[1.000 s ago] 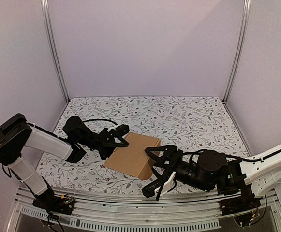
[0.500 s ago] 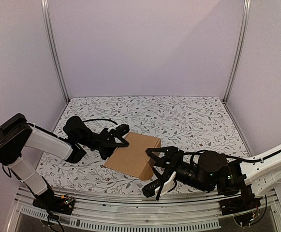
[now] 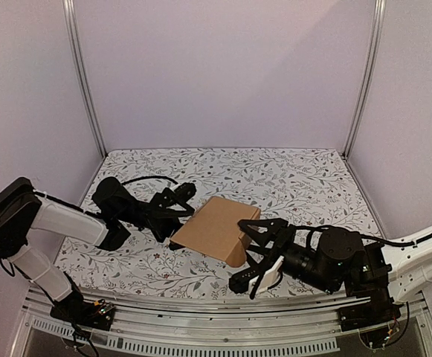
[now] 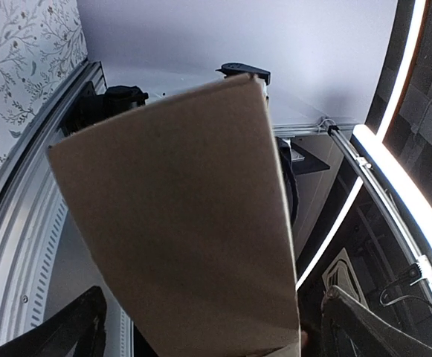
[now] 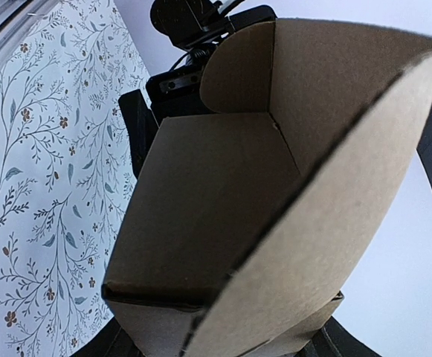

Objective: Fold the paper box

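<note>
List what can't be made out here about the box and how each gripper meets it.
Right wrist view: the paper box covers the right gripper almost wholly, so grip or no grip is unclear.
Left wrist view: the picture's bottom edge cuts off where the box meets the left gripper.
Top view: the box's own top panel hides its inside and the flaps there.

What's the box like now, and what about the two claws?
paper box: partly folded, one end open, tilted between the claws.
left claw: open, one finger on either side of the box.
right claw: at the box's open end, grip unclear.
</note>
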